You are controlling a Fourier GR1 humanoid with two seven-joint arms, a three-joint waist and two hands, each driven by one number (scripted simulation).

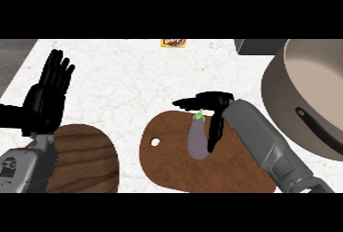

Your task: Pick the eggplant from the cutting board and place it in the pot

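A: Eggplant [197, 139] lies on the cutting board [201, 172], stem end with the green cap pointing away from you, long axis roughly up-down in the head view. It's near the board's far edge.

B: Right hand [209, 105]?

A: Over the stem end. Fingers stick out left past the cap, the thumb [217, 131] runs down the eggplant's right side. Fingers bracket it but aren't closed round it, so no grasp yet, as far as I can tell.

B: How will it handle?

A: My guess: light, fairly stiff, skin smooth and slick, tapered toward the stem. Take it at the thick mid-body, thumb and fingers across the width. The narrow end could squirt out.

B: Pot?

A: Pot [315, 99] sits to your right, right beside the board, tall rim, dark handle [321, 129] facing you. You'll need lift to clear the wall.

B: Left hand?

A: Left hand [48, 97] at the left edge, open, fingers up, resting. A round wooden board [84, 158] lies below it.
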